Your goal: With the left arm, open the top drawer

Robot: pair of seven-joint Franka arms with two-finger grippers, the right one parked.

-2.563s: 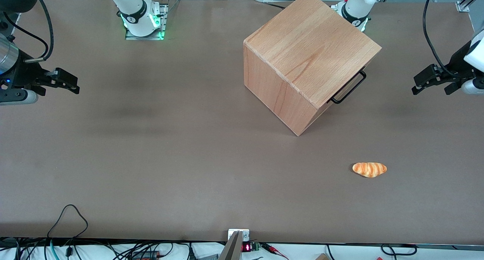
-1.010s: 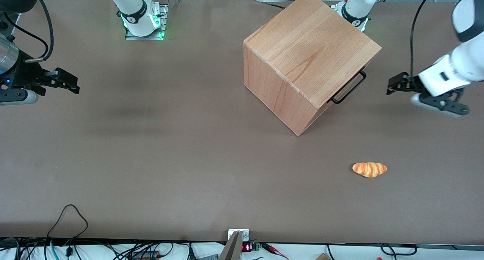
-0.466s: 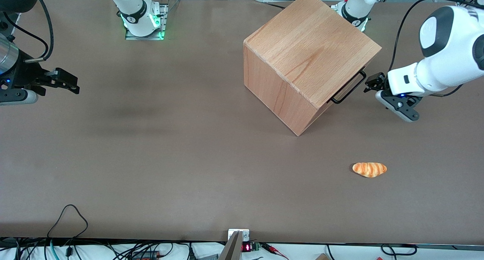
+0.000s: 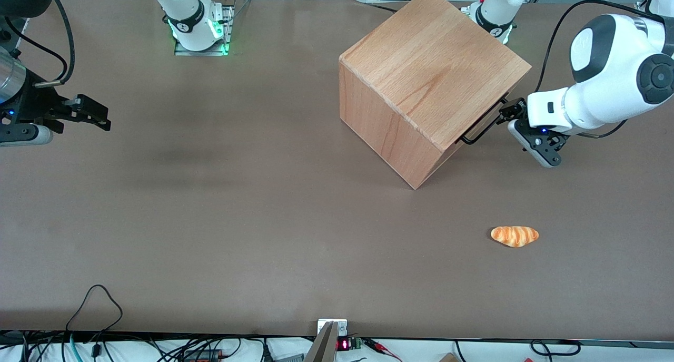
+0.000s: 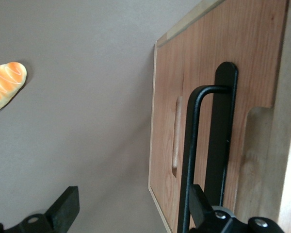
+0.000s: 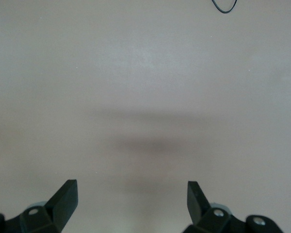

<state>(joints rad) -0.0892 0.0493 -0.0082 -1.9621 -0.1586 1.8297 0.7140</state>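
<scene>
The top drawer's thin black wire handle [image 4: 487,124] juts from the front of the beech cube casing [image 4: 432,61], just under its top edge. In the left wrist view the handle [image 5: 188,160] stands out from the wood front, beside the pale drawer panel [image 5: 262,165]. The white left arm [image 4: 605,88] reaches in from the working arm's end of the table. Its gripper [image 4: 512,113] is open at the handle's end farther from the front camera. In the left wrist view the gripper [image 5: 133,196] has one finger [image 5: 200,201] right against the handle wire and the other [image 5: 68,201] over bare table.
An orange-striped bread roll [image 4: 514,236] lies on the brown table nearer the front camera than the casing; it also shows in the left wrist view [image 5: 5,85]. A lower front panel has a recessed grip slot [image 5: 176,136]. Cables hang at the table's near edge [image 4: 95,304].
The left arm has swung in from the table's end toward the casing. Its gripper went from well clear of the handle to right at it. The drawer and roll have not moved.
</scene>
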